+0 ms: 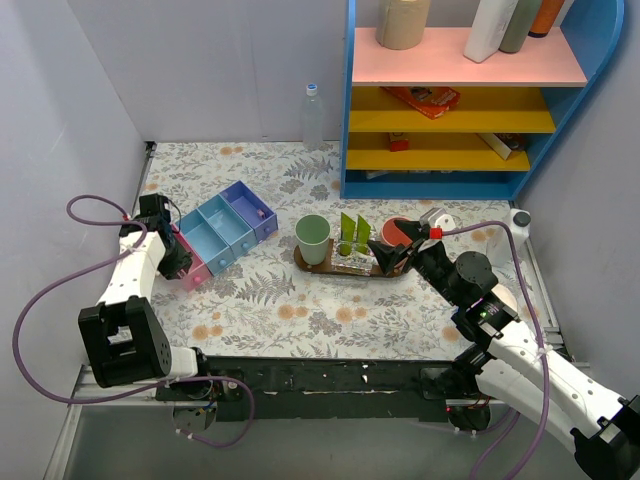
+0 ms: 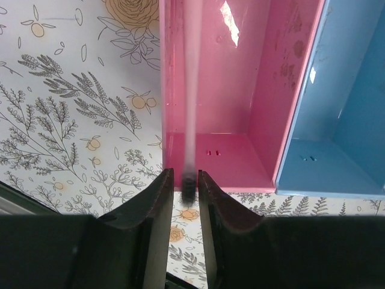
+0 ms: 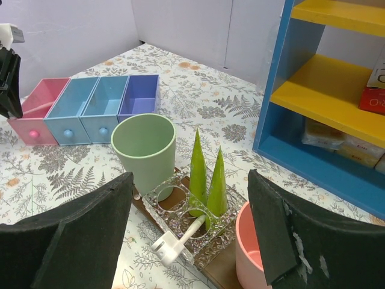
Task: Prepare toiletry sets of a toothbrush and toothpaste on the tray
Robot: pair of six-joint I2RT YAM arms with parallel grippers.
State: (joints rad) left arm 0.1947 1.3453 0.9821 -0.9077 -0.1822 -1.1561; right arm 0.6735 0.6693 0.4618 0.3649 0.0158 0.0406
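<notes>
Two green cones (image 3: 197, 180), two cups (image 3: 146, 144).

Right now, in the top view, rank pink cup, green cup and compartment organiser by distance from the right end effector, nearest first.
1. pink cup, beside the right end effector.
2. green cup, centre table.
3. compartment organiser, far left.
</notes>
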